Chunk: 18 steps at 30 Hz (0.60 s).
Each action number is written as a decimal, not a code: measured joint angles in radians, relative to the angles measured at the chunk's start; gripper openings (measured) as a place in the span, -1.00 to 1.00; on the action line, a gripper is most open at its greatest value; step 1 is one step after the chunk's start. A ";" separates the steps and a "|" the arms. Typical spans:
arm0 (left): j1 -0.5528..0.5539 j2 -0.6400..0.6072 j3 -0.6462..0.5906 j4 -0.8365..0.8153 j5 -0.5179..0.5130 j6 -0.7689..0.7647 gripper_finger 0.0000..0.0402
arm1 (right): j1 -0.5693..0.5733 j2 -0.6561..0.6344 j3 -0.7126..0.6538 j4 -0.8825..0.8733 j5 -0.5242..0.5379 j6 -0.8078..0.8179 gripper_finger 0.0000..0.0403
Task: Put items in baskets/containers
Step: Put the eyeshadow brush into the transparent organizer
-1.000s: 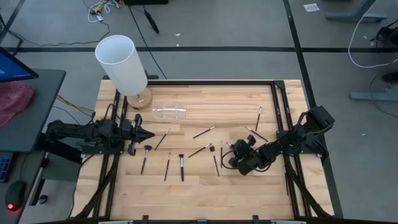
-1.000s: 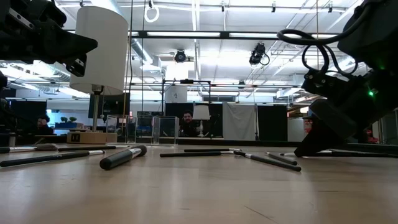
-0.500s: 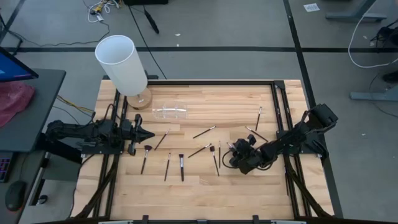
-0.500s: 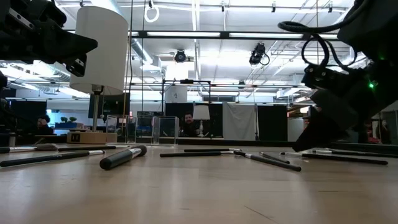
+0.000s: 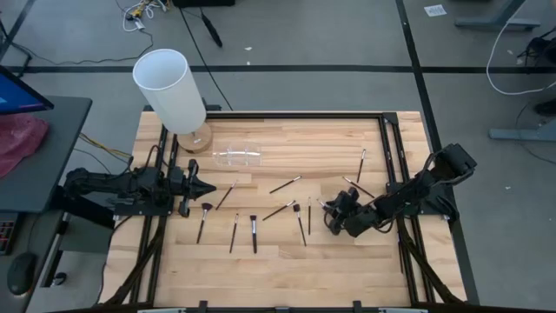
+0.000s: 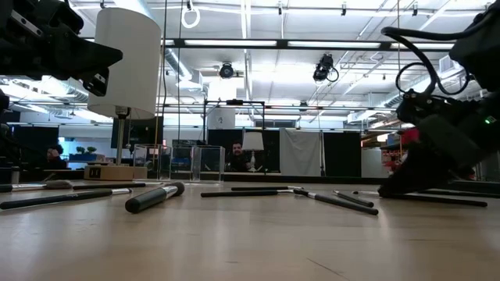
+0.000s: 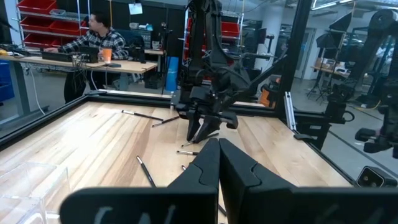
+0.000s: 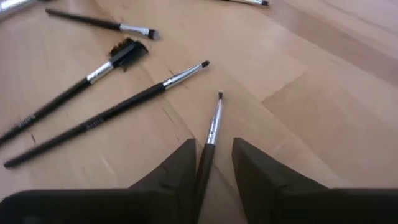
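Several thin dark makeup brushes lie flat and scattered over the wooden table. The clear low holder stands toward the far left, beside the white cylinder. My right gripper is low over the table at the right, slanting down and open. One thin brush lies on the wood with its handle running back between the fingers and its small tip pointing away. My left gripper hovers level at the table's left edge, shut and holding nothing. My right gripper has the brush's dark handle between its two fingers, close to one finger, with a gap to the other. Whether that finger touches the handle I cannot tell. The fingers lie along the brush, which rests flat on the table.
A tall white cylinder on a round wooden base stands at the far left corner. Black rails frame the table's sides. Two more brushes lie just beyond the right gripper. Bare wood stretches along the near edge.
My right gripper has drawn back a little toward the table's right edge. In the low view it stayed close to the wood and came down a little. The brushes lie where they were.
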State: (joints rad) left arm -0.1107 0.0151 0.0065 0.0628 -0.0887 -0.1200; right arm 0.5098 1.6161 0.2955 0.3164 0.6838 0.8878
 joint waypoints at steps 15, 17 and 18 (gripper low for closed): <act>0.000 0.000 0.000 0.000 0.000 0.000 -0.99 | 0.007 0.079 0.000 0.066 0.074 -0.036 -0.51; 0.000 0.000 0.000 0.000 0.000 0.000 -0.99 | 0.008 0.084 0.000 0.071 0.077 -0.035 -0.55; 0.000 0.000 0.000 0.000 0.000 0.000 -0.99 | 0.007 0.085 0.000 0.071 0.077 -0.035 -0.57</act>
State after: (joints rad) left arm -0.1104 0.0151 0.0067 0.0631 -0.0887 -0.1200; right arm 0.5171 1.7009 0.2958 0.3876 0.7606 0.8532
